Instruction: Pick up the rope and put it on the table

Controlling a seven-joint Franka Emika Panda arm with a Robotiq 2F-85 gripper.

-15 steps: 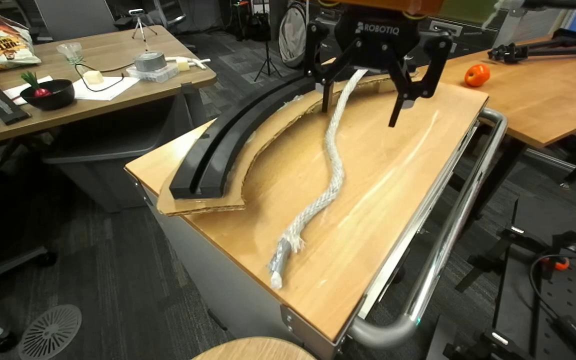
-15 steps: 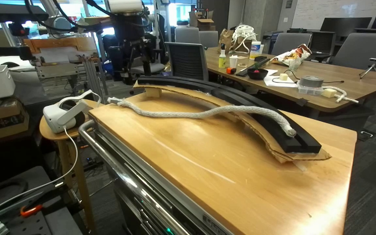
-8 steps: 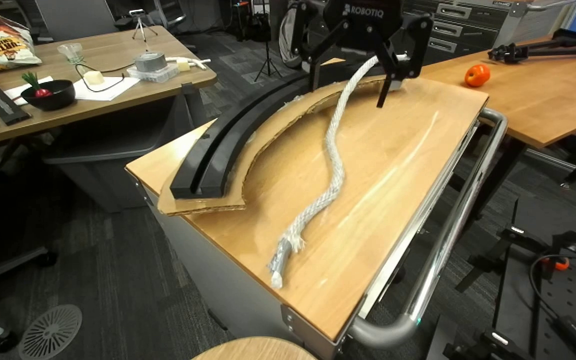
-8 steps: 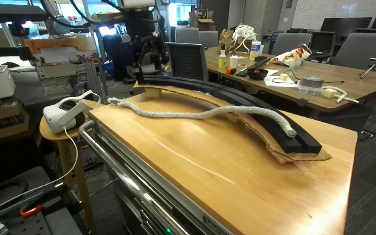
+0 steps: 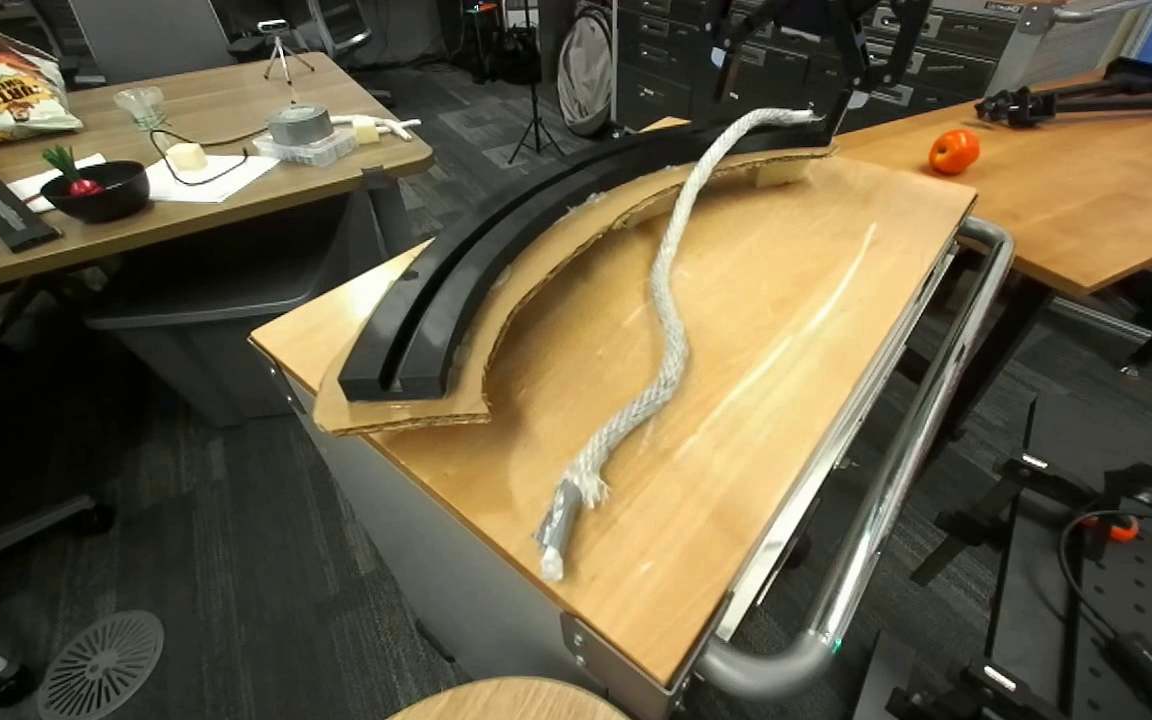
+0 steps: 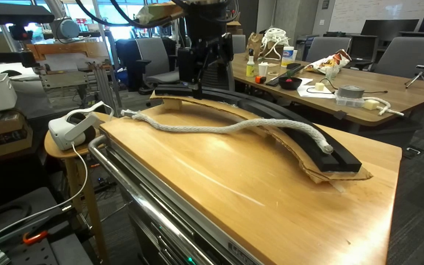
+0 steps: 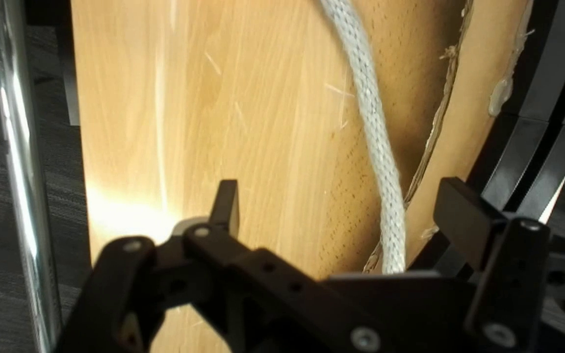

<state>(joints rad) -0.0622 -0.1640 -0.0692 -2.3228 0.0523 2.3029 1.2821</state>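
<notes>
Gripper [image 7: 345,210] hangs above the table [image 6: 256,169], fingers [image 7: 461,220] spread, the rope [image 7: 374,127] showing between them in the wrist view. The rope's taped end [image 5: 561,515] lies near a short edge, toward the corner by the chrome rail [image 5: 907,455]; the other lies over the black channel [image 5: 488,265].

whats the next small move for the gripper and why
I'd probably shift the gripper slightly toward the black track: it's open, and in the wrist view the rope shows between its fingers but closer to the track-side one, so this may centre it.
</notes>
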